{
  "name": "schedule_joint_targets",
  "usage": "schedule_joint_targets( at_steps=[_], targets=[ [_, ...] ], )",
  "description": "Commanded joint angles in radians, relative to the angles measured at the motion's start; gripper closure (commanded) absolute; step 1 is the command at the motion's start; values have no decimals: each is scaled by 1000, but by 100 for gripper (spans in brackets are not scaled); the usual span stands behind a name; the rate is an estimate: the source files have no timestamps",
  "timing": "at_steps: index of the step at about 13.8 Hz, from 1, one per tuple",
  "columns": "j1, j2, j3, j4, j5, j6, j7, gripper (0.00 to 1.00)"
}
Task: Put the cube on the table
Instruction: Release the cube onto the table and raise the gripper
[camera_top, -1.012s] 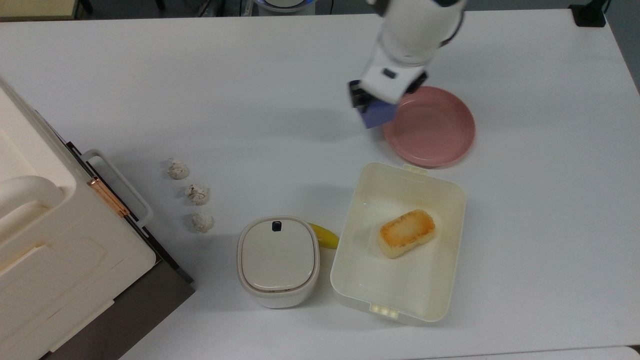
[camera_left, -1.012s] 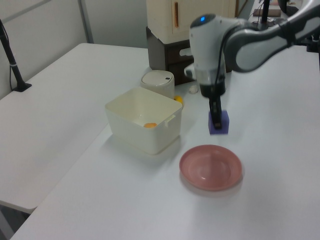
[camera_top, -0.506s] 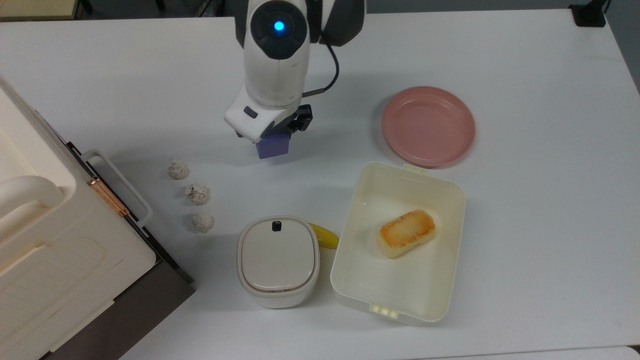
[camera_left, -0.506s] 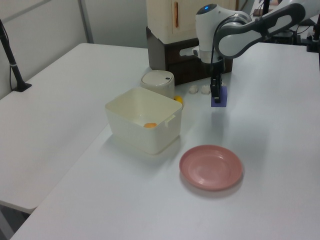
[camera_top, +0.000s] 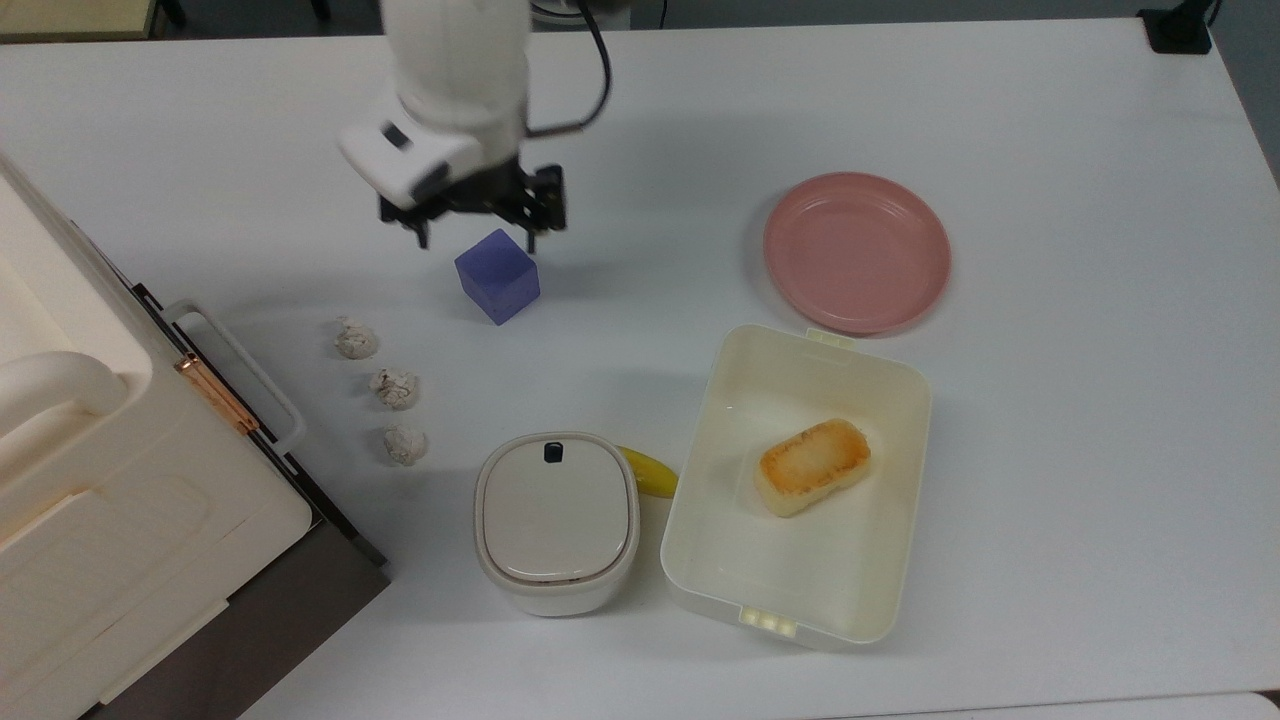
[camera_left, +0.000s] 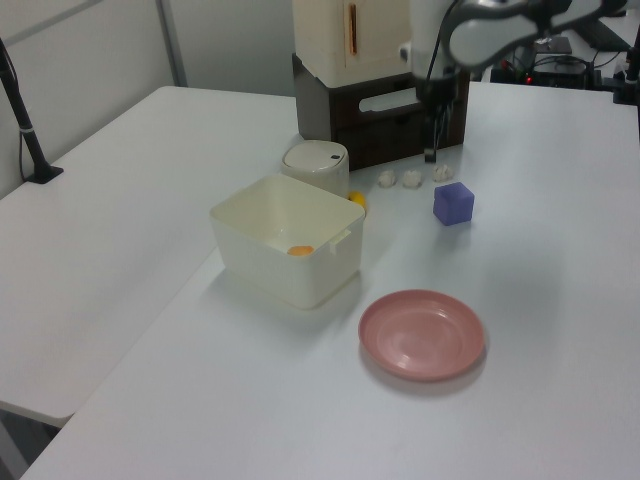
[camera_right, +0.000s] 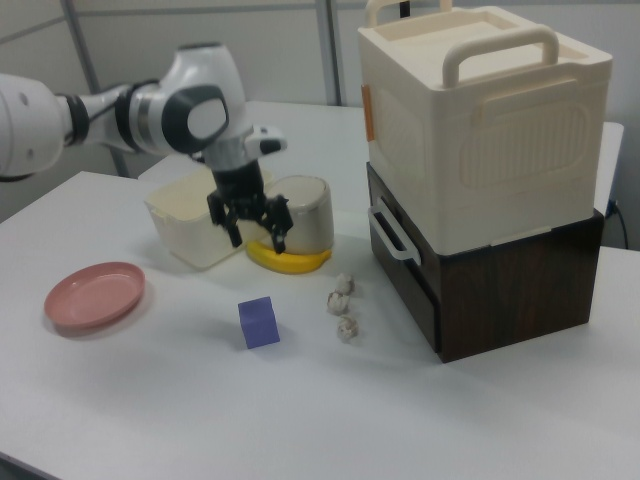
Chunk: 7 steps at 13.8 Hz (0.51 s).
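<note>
The blue-purple cube (camera_top: 497, 275) (camera_left: 453, 203) (camera_right: 259, 323) rests alone on the white table (camera_top: 640, 130) (camera_left: 560, 300) (camera_right: 180, 420), with nothing touching it. My gripper (camera_top: 477, 232) (camera_right: 256, 236) hangs open above the cube, its black fingers spread apart with nothing between them. In the right view a clear gap separates the fingertips from the cube's top. In the left view the gripper (camera_left: 434, 155) sits behind the cube, in front of the dark cabinet.
A pink plate (camera_top: 857, 251) lies at the top view's right. A cream tray (camera_top: 795, 485) holds a browned bread block (camera_top: 812, 466). A lidded white pot (camera_top: 556, 520), a banana (camera_top: 648, 470), three crumpled lumps (camera_top: 394, 388) and a cream box on a dark cabinet (camera_right: 480, 170) stand nearby.
The arm carried the cube from beside the pink plate toward the top view's left, let go of it on the table, opened and rose clear.
</note>
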Motion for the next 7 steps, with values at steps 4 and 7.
schedule_joint_targets(
  at_steps=[4, 7],
  targets=[
    [-138, -144, 104, 73, 14, -263, 65, 0],
    [-136, -167, 101, 70, 14, -269, 87, 0]
  ],
)
